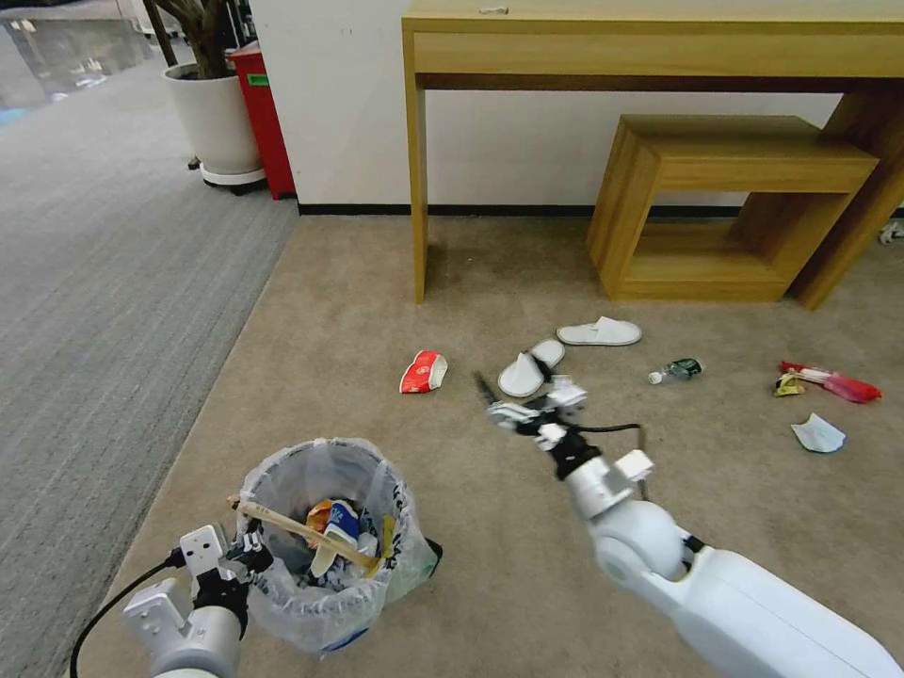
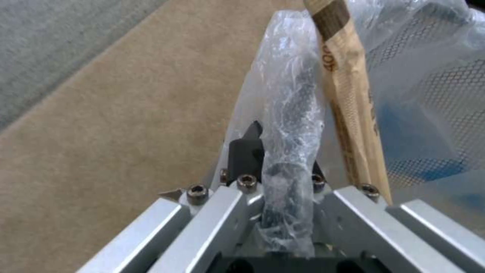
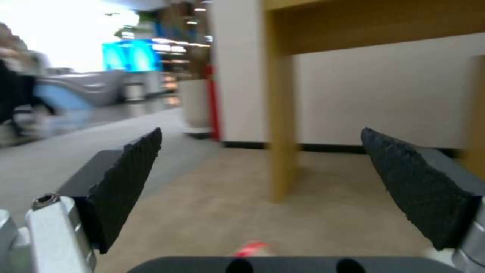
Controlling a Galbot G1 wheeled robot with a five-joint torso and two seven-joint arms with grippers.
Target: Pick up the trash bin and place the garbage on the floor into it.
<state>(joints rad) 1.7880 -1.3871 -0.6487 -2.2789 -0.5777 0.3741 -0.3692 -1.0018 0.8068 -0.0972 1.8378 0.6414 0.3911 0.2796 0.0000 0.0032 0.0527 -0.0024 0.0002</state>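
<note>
The trash bin (image 1: pixel 325 546) sits lower left in the head view, on the beige floor (image 1: pixel 377 282), holding cups and a wooden stick (image 1: pixel 301 529). The left gripper (image 1: pixel 247 556) is clamped on its bag-covered rim (image 2: pixel 290 125); the left wrist view shows that pinch close up. The right gripper (image 1: pixel 508 400) hangs mid-frame with fingers (image 3: pixel 126 182) spread wide and nothing between them. A crushed red cup (image 1: pixel 423 372), 2 white slippers (image 1: pixel 565 347), a small bottle (image 1: pixel 676 370) and what looks like wrappers (image 1: pixel 829 381) lie beyond.
</note>
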